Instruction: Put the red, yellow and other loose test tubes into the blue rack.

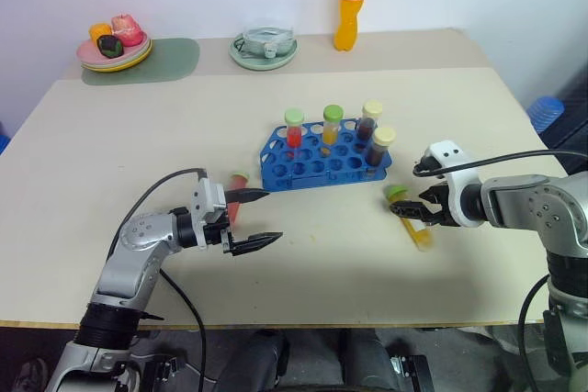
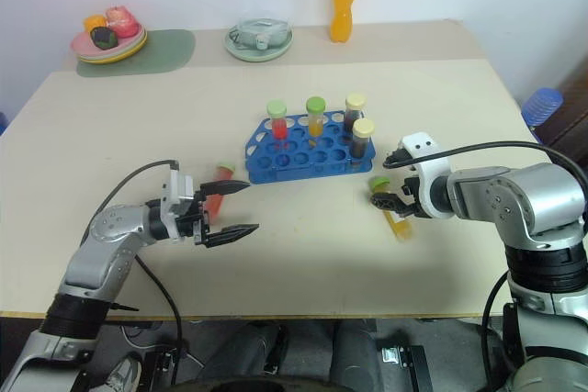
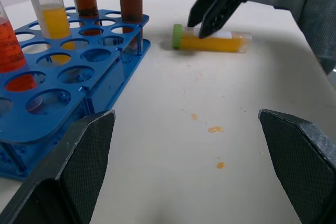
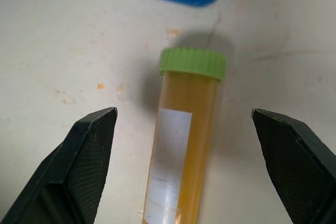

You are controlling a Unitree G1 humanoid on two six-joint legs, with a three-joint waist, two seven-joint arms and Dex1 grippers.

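Right end effector poised over a loose yellow tube beside the blue rack.

The blue rack [image 1: 326, 158] is set near the middle of the tabletop [image 1: 119, 144], with four capped tubes stood upright in it: a red one [image 1: 294, 128], a yellow one [image 1: 332, 125] and two dark brown ones [image 1: 367, 123]. A yellow test tube [image 4: 181, 145] with a green cap is seen lying flat on the tabletop just right of the rack; the right end effector [image 1: 411, 211] is held over it with its fingers spread wide to either side, gripping nothing. A red test tube [image 1: 236, 196] lies left of the rack, partly hidden behind the left end effector [image 1: 265, 218], which is also wide open and empty. Small orange spots are seen on the tabletop near the rack.
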